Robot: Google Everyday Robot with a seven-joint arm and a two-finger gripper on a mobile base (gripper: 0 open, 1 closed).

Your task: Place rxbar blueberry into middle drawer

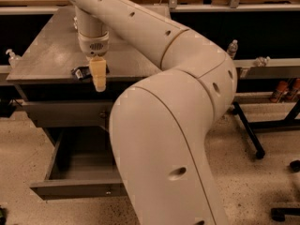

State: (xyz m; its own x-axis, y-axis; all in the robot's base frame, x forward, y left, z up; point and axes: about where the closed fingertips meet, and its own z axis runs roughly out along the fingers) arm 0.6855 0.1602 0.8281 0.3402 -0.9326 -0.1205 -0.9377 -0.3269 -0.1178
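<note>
The rxbar blueberry is a dark flat bar lying on the grey cabinet top, close to its front edge. My gripper hangs from the pale arm and points down right at the bar's right end, its tip reaching past the front edge. The gripper hides part of the bar. The middle drawer stands pulled open below, with its inside showing. My large arm covers the drawer's right part.
A shut drawer front sits just under the cabinet top. A small bottle stands at the left edge. A water bottle and black stand legs are on the right. The floor is speckled.
</note>
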